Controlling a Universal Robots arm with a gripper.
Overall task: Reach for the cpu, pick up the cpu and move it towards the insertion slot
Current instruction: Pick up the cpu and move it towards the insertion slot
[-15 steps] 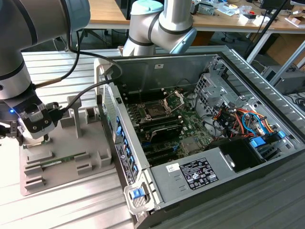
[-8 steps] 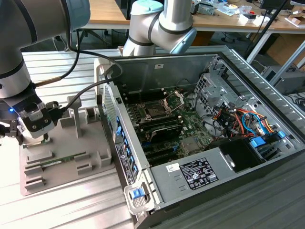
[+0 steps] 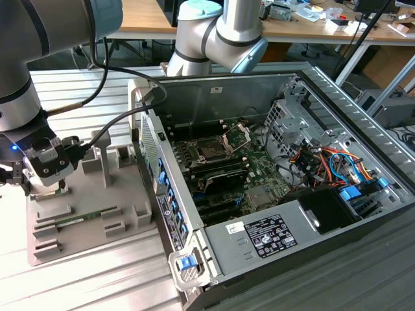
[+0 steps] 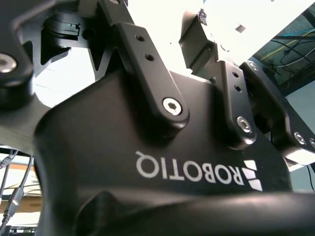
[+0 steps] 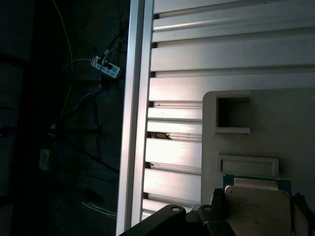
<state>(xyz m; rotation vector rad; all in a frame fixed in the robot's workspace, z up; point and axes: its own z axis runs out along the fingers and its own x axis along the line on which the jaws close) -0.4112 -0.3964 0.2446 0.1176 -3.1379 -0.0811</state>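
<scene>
In the first wrist view the cpu, a flat square chip with a pale metal top and a green edge, sits between two dark fingers. My gripper is shut on it, pressing both side edges. Whether the chip still touches the grey fixture tray I cannot tell. In the exterior view my gripper hangs low over that tray, at the view's left. The insertion slot, a dark square socket with its silver frame raised, lies on the green board inside the open computer case, near the middle of the view.
A long green memory stick lies in the tray. The case's raised side wall stands between tray and board. Drive cages and orange and blue cables crowd the case's right side. An empty square pocket is in the tray.
</scene>
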